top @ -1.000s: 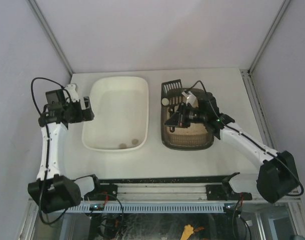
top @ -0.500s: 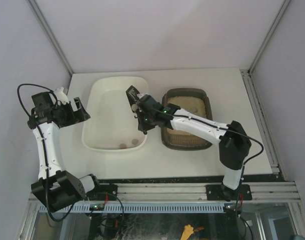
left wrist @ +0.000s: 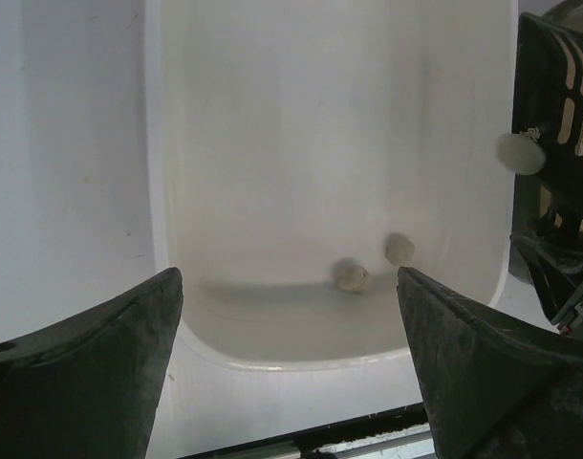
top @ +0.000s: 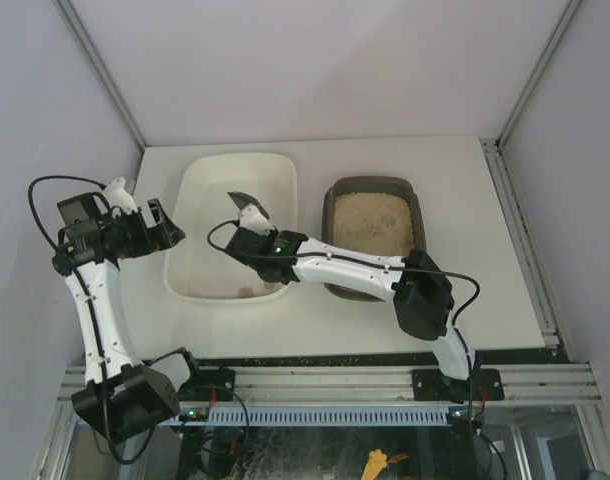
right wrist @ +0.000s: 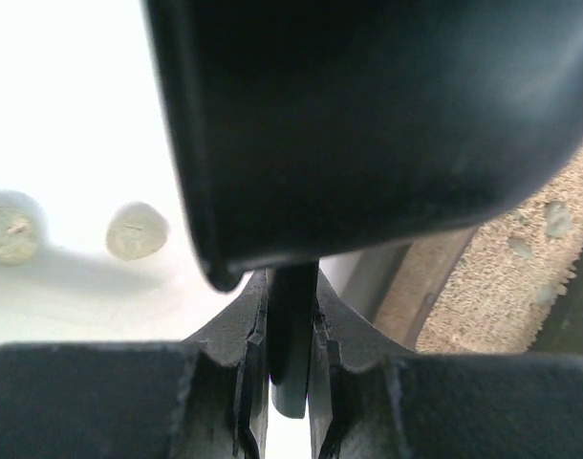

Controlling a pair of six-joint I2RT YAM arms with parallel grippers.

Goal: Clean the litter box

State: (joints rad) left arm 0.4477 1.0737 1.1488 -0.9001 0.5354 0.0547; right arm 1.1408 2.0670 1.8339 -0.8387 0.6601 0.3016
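Observation:
The litter box [top: 330,225] is a dark tray of beige litter at the right centre; its litter also shows in the right wrist view [right wrist: 521,287]. My right gripper [top: 257,234] reaches left over the cream-white tub [top: 190,190] and is shut on the handle [right wrist: 291,330] of the black slotted scoop [top: 247,201]. The scoop fills the top of the right wrist view [right wrist: 368,115]. A pale clump [left wrist: 519,153] rests on the scoop [left wrist: 559,96]. Two clumps [left wrist: 351,275] [left wrist: 399,250] lie in the tub. My left gripper [top: 171,226] is open and empty beside the tub's left rim.
The tub's near rim [left wrist: 301,359] lies between my left fingers [left wrist: 81,382]. The black rail [top: 325,365] runs along the table's front edge. Pale walls close in the back and both sides.
My right arm has swung from the litter box leftward, carrying the scoop over the tub. The litter box is uncovered. My left arm has shifted slightly.

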